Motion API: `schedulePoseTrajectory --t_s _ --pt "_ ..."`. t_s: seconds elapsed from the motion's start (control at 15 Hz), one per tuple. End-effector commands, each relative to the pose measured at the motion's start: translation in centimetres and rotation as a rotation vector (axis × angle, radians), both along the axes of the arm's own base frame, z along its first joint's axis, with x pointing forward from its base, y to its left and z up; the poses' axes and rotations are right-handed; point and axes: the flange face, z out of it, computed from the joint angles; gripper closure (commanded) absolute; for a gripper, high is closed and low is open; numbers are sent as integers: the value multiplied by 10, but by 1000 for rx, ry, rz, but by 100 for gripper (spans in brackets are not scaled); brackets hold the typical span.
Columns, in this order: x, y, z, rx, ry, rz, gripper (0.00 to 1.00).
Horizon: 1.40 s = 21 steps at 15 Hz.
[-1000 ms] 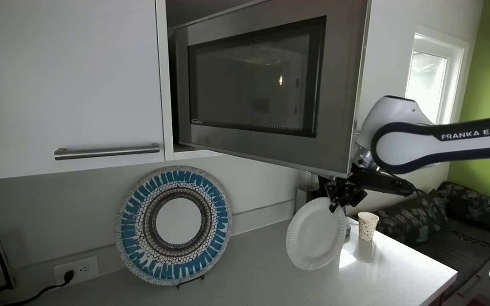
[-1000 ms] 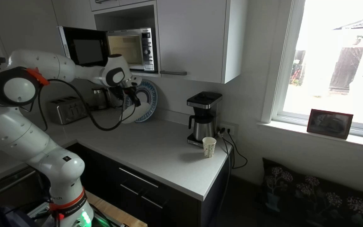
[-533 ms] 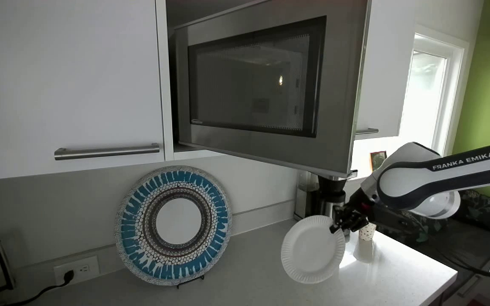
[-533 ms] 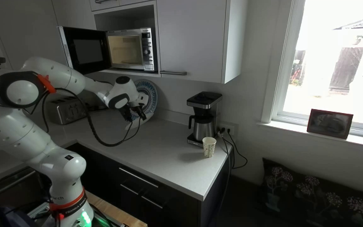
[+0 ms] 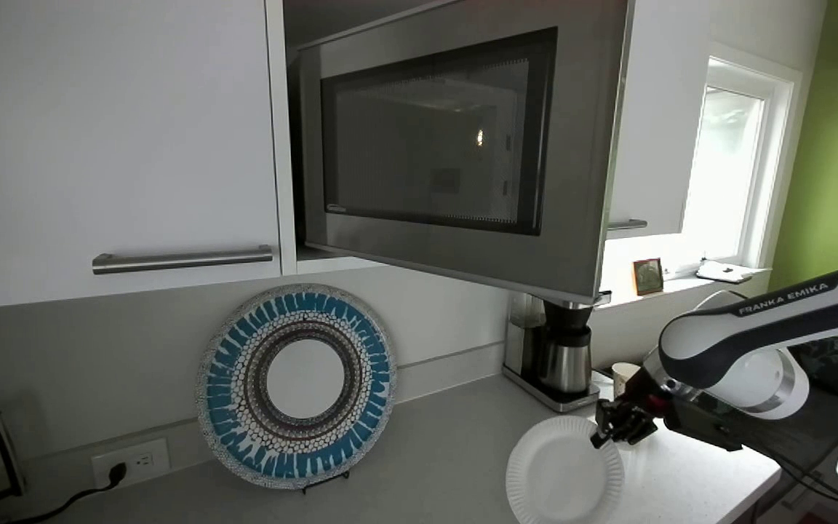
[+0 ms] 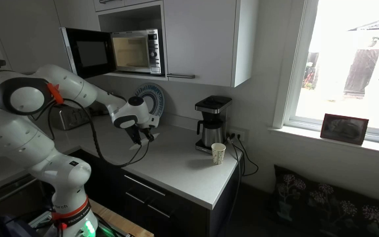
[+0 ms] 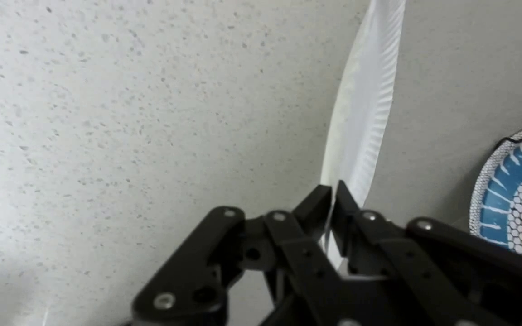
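The gripper [image 7: 334,190] has a pretty tight pinch on the rim of a white paper plate [image 7: 364,108], and in the wrist view that plate shows nearly edge-on, its long axis running off between 12 and 1 o'clock. It's tilted over the counter [image 7: 175,113]; can't tell if the low edge touches. The blue patterned disc [image 7: 517,194] sits out at 3 o'clock, not touching it.
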Motion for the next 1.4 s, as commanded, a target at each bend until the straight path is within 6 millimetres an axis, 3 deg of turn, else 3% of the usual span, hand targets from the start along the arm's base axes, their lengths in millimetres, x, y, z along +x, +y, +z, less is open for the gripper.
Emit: schedulePoseTrajectory --t_s 0.0,0.07,0.13,0.4,0.53,0.8,1.07,1.33 --pt "-9 -12 -32 -20 69 -15 99" --pt "-10 -14 -39 -20 92 -37 99" --pt "-6 -17 -44 -27 109 -49 72" --pt "-12 -33 -50 -54 170 -93 46" --pt "-18 -42 -41 -111 203 -104 31" --pt "-34 -51 17 -226 229 -119 2" --pt "-47 -41 87 -277 224 -32 0" --pt "-53 -18 152 -302 181 17 0"
